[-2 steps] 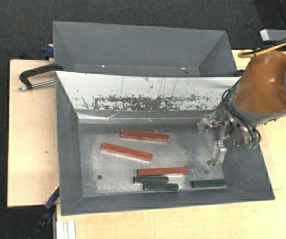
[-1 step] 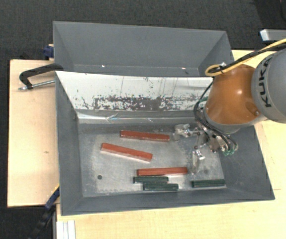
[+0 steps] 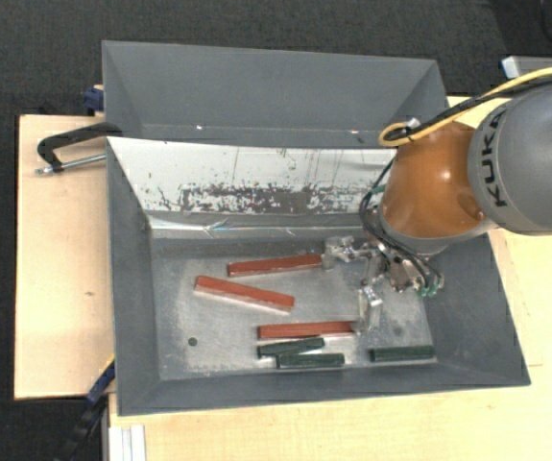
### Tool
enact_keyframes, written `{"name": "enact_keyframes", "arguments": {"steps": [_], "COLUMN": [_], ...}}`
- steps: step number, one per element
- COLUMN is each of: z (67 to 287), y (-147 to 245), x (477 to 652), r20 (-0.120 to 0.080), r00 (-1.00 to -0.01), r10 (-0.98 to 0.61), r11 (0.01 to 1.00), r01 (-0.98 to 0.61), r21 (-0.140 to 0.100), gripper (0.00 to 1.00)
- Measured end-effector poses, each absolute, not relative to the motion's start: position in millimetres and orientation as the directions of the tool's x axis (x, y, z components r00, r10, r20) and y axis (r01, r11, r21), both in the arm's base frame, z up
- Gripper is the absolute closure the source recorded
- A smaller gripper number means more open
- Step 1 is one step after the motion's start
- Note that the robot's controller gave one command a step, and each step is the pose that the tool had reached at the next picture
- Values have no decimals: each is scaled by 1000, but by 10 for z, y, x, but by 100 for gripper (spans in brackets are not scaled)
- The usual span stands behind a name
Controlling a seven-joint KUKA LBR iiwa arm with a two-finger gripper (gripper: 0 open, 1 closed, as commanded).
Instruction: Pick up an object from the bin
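Gripper (image 3: pixel 354 281) beside red bars (image 3: pixel 244 294) in bin (image 3: pixel 127 286)

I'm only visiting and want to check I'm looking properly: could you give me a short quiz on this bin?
1. How many red-brown bars lie in the grey bin?
2. True or false: the end effector hangs over the bin's left half.
3. Which lie nearest the view's bottom edge? A. the red-brown bars B. the dark green bars C. the end effector

Key: 1. three; 2. false, it is over the right half; 3. B.
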State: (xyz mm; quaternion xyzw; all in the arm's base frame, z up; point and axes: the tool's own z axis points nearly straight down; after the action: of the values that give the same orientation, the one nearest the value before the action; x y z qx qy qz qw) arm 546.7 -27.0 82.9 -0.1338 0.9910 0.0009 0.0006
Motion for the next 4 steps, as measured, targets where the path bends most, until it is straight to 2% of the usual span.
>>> {"name": "enact_keyframes", "arguments": {"steps": [1,2,3,4], "z": [1139,918,782,755], "y": [-278,89,697,938], "x": [5577,5305,5471,5342], "r20": [-12,-2,-3,-7], "r00": [-999,-996,-998,-1000], "r10": [37,92,56,22], "r11": [999,996,998,1000], "r01": [37,92,56,22], "r21": [3,0,2,8], "gripper": [0,0,0,0]}}
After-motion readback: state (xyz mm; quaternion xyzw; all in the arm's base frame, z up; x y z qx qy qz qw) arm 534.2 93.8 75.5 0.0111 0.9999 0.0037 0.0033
